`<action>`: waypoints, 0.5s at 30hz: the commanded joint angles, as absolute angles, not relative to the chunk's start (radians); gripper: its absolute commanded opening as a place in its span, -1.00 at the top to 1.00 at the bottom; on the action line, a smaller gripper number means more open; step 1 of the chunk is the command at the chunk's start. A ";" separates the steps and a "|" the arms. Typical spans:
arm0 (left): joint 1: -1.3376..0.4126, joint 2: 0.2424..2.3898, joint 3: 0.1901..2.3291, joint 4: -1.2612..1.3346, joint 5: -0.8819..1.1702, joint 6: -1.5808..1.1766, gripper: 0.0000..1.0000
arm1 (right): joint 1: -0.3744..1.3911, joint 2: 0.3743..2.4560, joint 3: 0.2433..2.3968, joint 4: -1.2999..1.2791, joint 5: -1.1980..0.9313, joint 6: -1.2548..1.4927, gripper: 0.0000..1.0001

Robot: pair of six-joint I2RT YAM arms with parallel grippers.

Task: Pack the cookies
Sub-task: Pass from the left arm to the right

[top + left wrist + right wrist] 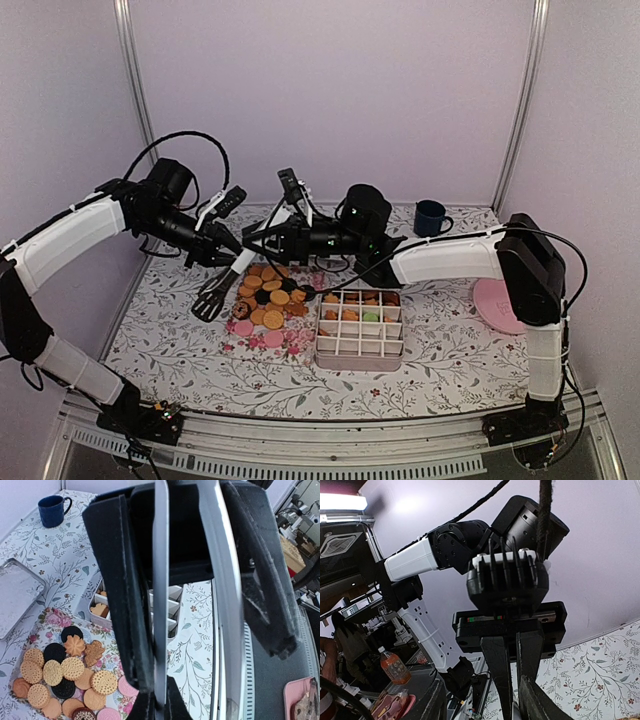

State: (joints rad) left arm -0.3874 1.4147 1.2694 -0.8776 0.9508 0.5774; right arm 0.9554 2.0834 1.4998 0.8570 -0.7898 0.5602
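The cookies [268, 296] lie heaped on a floral plate [300, 345]; they are mostly golden, with some dark and some pink ones [60, 672]. More sit in the white compartment box [360, 328]. My left gripper [226, 258] is shut on metal tongs [213, 297] with black heads, which hang over the pile's left edge. In the left wrist view its fingers [142, 707] clamp the silver strip [161, 580]. My right gripper [256, 240] is open just right of the left one. In the right wrist view, the right gripper [485, 705] faces the left gripper's fingers [502, 680].
A blue mug [431, 217] stands at the back right and a pink plate [497, 305] lies at the right edge. A metal tray [15, 592] shows beside the floral plate in the left wrist view. The two arms are close together above the pile.
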 commanded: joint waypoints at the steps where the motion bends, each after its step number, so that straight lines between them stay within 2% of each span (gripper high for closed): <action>1: -0.396 1.381 1.280 -0.845 0.937 0.558 1.00 | 0.965 2.097 1.510 0.840 -0.781 0.553 0.03; 8: -0.396 1.380 1.288 -0.846 0.925 0.549 0.94 | 0.960 2.097 1.509 0.823 -0.782 0.558 0.15; 10: -0.395 1.380 1.293 -0.853 0.907 0.554 0.82 | 0.955 2.086 1.497 0.820 -0.771 0.557 0.19; 13: -0.392 1.380 1.295 -0.880 0.861 0.578 0.45 | 0.947 2.055 1.470 0.803 -0.736 0.530 0.23; 15: -0.384 1.382 1.287 -0.892 0.832 0.593 0.37 | 0.946 2.033 1.454 0.772 -0.706 0.493 0.29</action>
State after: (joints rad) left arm -0.3901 1.4033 1.2743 -0.8776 0.8906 0.5648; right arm 0.9524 2.0830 1.4841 0.8150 -0.7570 0.5461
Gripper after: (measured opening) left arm 0.291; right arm 0.377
